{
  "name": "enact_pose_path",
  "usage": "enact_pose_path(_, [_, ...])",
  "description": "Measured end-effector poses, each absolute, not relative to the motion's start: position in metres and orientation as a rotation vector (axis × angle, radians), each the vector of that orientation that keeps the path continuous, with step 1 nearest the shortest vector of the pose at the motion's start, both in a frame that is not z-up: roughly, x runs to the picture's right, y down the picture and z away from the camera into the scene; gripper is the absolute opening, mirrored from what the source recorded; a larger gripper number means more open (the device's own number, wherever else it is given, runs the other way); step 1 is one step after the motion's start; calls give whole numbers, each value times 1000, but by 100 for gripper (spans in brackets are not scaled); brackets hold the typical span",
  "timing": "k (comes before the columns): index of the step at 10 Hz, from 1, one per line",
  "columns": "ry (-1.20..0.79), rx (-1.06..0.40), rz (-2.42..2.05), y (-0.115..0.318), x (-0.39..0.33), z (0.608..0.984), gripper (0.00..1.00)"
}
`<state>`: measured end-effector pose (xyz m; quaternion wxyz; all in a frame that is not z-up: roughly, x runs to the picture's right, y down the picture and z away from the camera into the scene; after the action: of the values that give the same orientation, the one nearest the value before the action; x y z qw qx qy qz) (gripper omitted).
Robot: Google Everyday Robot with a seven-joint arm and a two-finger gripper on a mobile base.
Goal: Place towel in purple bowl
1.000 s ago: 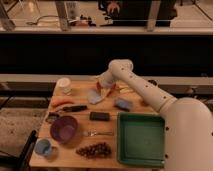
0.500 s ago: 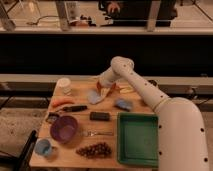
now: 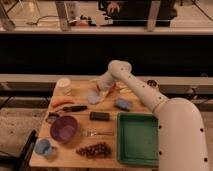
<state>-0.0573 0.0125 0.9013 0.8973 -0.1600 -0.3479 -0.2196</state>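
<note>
The purple bowl stands at the front left of the wooden table. The towel, a small crumpled pale blue cloth, lies at the middle back of the table, up and to the right of the bowl. My gripper hangs from the white arm and sits well above the towel's right edge, not touching it. The fingertips are hidden against the towel and the things behind it.
A green tray fills the front right. A second blue object lies right of the towel. A white cup, a carrot, a black-handled knife, a black block, a fork, grapes and a blue cup surround the bowl.
The arm has shifted only slightly. The gripper still hangs above the towel's right edge. The towel has not moved.
</note>
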Motion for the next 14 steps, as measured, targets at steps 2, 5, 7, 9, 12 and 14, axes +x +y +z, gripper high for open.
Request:
enact_pose_path(2, [-663, -297, -445, 17, -57, 904, 80])
enact_pose_path(5, [-619, -283, -445, 25, -60, 914, 80])
enact_pose_path(7, [-610, -278, -436, 27, -59, 920, 80])
enact_pose_path(9, [-609, -276, -427, 30, -58, 927, 80])
enact_pose_path(12, [-613, -262, -430, 28, -62, 940, 80])
enact_pose_path(14, [-617, -255, -434, 28, -65, 946, 80])
